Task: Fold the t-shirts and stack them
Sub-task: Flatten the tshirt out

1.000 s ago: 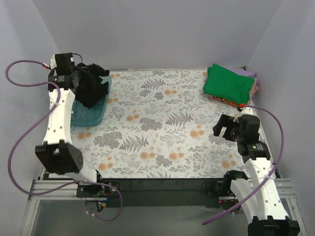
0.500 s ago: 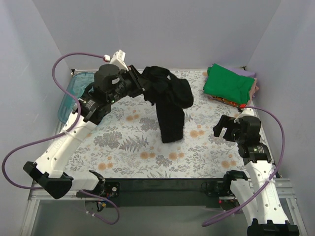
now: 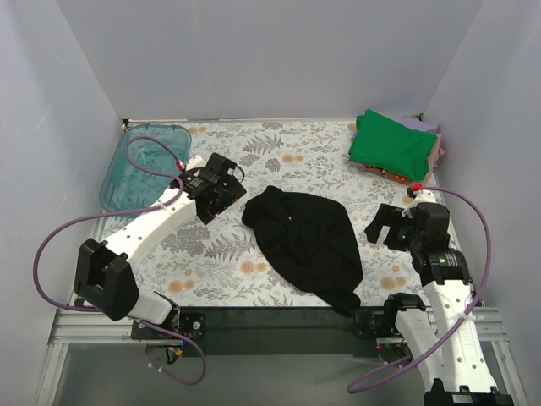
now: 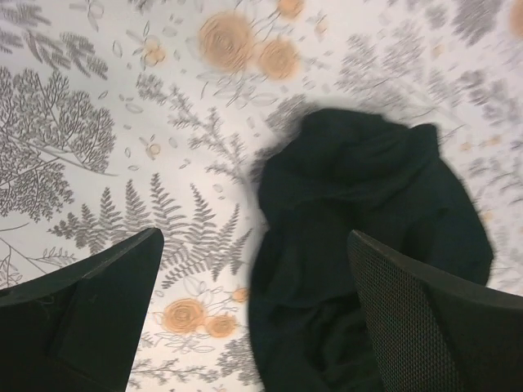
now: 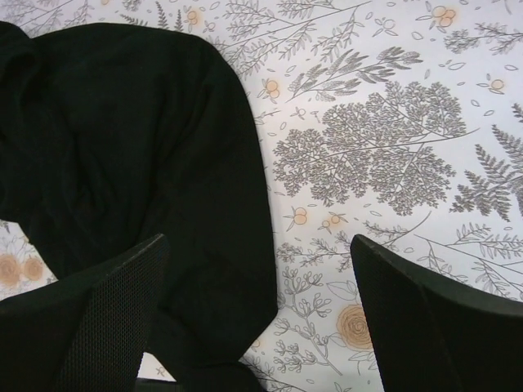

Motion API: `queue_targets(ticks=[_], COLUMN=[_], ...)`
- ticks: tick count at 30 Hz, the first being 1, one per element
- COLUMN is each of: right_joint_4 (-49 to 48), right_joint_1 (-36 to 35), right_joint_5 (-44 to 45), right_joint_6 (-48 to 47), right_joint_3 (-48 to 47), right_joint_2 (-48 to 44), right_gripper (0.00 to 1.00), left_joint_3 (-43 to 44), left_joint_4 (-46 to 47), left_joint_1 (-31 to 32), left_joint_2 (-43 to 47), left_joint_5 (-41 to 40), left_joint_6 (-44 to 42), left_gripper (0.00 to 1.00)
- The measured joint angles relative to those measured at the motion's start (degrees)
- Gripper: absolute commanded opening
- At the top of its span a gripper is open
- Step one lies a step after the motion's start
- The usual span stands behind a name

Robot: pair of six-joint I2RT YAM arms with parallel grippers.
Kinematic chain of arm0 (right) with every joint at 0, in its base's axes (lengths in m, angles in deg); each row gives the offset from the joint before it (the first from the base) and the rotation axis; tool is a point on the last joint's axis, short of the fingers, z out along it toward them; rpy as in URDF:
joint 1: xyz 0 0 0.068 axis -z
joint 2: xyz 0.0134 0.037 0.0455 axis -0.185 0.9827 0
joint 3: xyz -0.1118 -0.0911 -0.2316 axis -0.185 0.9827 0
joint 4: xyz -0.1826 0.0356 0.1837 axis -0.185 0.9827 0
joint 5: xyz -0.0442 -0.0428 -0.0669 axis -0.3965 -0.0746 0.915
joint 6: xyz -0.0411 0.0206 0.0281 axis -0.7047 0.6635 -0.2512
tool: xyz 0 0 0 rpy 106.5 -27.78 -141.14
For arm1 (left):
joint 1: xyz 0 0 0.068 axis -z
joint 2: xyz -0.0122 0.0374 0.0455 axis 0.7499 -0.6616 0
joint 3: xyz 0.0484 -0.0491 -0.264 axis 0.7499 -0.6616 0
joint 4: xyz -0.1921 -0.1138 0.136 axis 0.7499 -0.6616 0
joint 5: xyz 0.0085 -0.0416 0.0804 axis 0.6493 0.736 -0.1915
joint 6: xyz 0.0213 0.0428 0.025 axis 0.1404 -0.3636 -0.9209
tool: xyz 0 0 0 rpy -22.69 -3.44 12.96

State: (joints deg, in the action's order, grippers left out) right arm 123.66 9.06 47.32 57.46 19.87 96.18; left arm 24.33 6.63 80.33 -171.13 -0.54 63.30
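Observation:
The black t-shirt [image 3: 306, 243] lies crumpled in the middle of the flowered table, one end trailing to the front edge. My left gripper [image 3: 230, 193] hovers just left of it, open and empty; the left wrist view shows the black t-shirt [image 4: 359, 237] below and ahead of its fingers [image 4: 98, 310]. My right gripper [image 3: 382, 227] stands open to the shirt's right, holding nothing, and the black t-shirt [image 5: 122, 155] fills the left of its view. A folded green t-shirt [image 3: 391, 142] tops a stack at the back right, with lilac [image 3: 423, 125], pink and orange edges under it.
A translucent teal tray [image 3: 139, 165] sits at the back left corner, nothing visible in it. Purple cables loop from both arms. Walls close in the table on three sides.
My left arm lifted the black t-shirt out of the tray, swung it to the middle of the table and let go; its jaws opened. The right arm barely moved.

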Motion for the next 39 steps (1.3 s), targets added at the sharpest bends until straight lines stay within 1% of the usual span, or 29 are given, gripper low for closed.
queue_targets(ticks=[6, 9, 13, 16, 18, 19, 20, 23, 25, 26, 27, 28, 29, 30, 31, 32, 33, 35, 36, 37, 39], right_joint_4=[-0.4, -0.3, -1.3, -3.2, -4.5, -5.1, -5.7, -7.5, -8.2, -8.4, -8.9, -9.5, -10.0, -10.3, -11.3, -12.1, -13.1, -15.1, -15.9, -16.9, -17.6], right_joint_1=[-0.6, -2.2, -4.8, -6.6, -8.2, -8.8, -9.5, -11.2, -11.7, -12.0, -12.1, -12.2, -12.4, -12.4, -12.5, -12.7, -12.8, -13.0, -13.0, -13.1, -13.2], right_joint_5=[-4.5, -5.7, -7.0, -7.4, -7.4, -7.3, -7.0, -5.7, -4.8, -4.1, -3.6, -3.3, -3.1, -3.0, -3.0, -3.0, -3.1, -3.1, -3.3, -3.5, -3.8], right_joint_6=[1.0, 1.7, 3.7, 4.8, 5.7, 5.9, 6.2, 6.9, 7.1, 7.1, 7.1, 7.1, 7.1, 7.3, 7.3, 7.4, 7.2, 7.6, 7.4, 7.5, 7.2], right_joint_3=[3.5, 6.2, 8.6, 9.9, 10.4, 10.4, 10.4, 10.4, 10.5, 10.5, 10.6, 10.8, 11.0, 11.3, 11.8, 12.2, 12.7, 13.7, 13.8, 13.8, 13.8], right_joint_2=[0.8, 1.3, 2.1, 3.4, 5.0, 5.8, 6.9, 10.6, 12.6, 13.6, 14.7, 15.4, 16.4, 17.2, 18.0, 18.7, 19.8, 22.1, 22.7, 23.3, 23.7], right_gripper=[0.98, 0.98, 0.97, 0.96, 0.95, 0.90, 0.88, 0.84, 0.84, 0.83, 0.82, 0.80, 0.77, 0.72, 0.66, 0.55, 0.46, 0.23, 0.08, 0.01, 0.01], left_joint_3=[-11.1, -12.4, -10.7, -8.3, -6.4, -4.9, -4.6, -2.4, -0.4, 1.0, 2.2, 3.3, 4.3, 5.0, 5.4, 5.7, 5.8, 5.9, 5.9, 5.8, 5.1], left_joint_4=[5.5, 7.2, 12.0, 15.7, 18.0, 19.5, 20.0, 21.5, 21.0, 20.8, 20.5, 20.2, 20.0, 19.8, 19.7, 19.8, 19.8, 19.8, 19.7, 19.7, 19.5], left_joint_1=[0.0, 0.0, 0.0, 0.0, 0.0, 0.0, 0.0, 0.0, 0.0, 0.0, 0.0, 0.0, 0.0, 0.0, 0.0, 0.0, 0.1, 0.1, 0.1, 0.1, 0.1], left_joint_2=[0.6, 0.6, -0.3, -2.7, -5.6, -8.4, -9.2, -15.8, -20.0, -22.2, -24.1, -25.5, -26.6, -27.3, -27.8, -27.9, -28.0, -27.9, -27.8, -27.5, -26.1], left_joint_5=[6.9, 9.0, 10.9, 11.4, 11.7, 12.3, 12.4, 12.4, 11.8, 11.5, 11.2, 11.0, 10.9, 10.9, 10.9, 10.9, 10.9, 10.8, 10.7, 10.7, 10.7], left_joint_6=[-2.2, -3.8, -7.5, -10.7, -13.0, -14.4, -14.7, -16.6, -17.4, -17.8, -18.1, -18.2, -18.5, -18.7, -18.9, -18.8, -18.5, -18.9, -18.8, -18.8, -18.9], left_gripper=[0.95, 0.95, 0.95, 0.95, 0.95, 0.95, 0.95, 0.95, 0.94, 0.92, 0.85, 0.82, 0.72, 0.64, 0.30, 0.07, 0.00, 0.00, 0.00, 0.00, 0.00])
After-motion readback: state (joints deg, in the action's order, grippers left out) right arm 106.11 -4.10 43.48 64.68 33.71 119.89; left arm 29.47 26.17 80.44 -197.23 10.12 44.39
